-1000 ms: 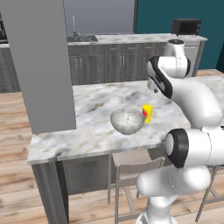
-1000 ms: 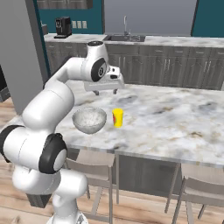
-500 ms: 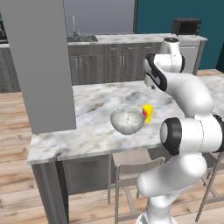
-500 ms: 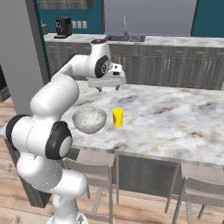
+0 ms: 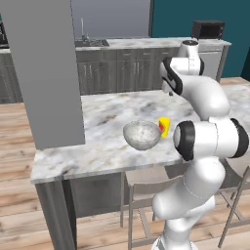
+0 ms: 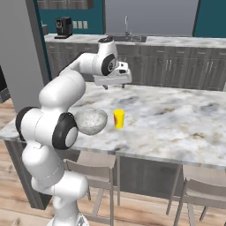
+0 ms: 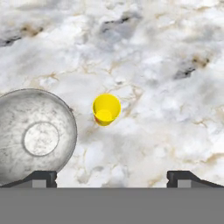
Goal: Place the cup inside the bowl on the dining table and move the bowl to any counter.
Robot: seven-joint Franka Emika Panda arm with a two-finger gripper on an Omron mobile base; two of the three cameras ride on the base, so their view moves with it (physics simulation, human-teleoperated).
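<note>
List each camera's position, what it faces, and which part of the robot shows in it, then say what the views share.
Left base view: behind the arm on its left, facing the dining table; arm rises lower right.
Right base view: behind on its right, same table; arm lower left, open hand above the marble.
Hand view: looks straight down; fingertips at bottom.
Shared: all show the upright cup beside the bowl, apart.

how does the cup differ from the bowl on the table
The cup is bright yellow with a red part; the bowl is speckled grey-white and glossy. The cup is narrow and much smaller; the bowl is several times wider. Both stand upright and empty, side by side but apart, on the marble table.
</note>
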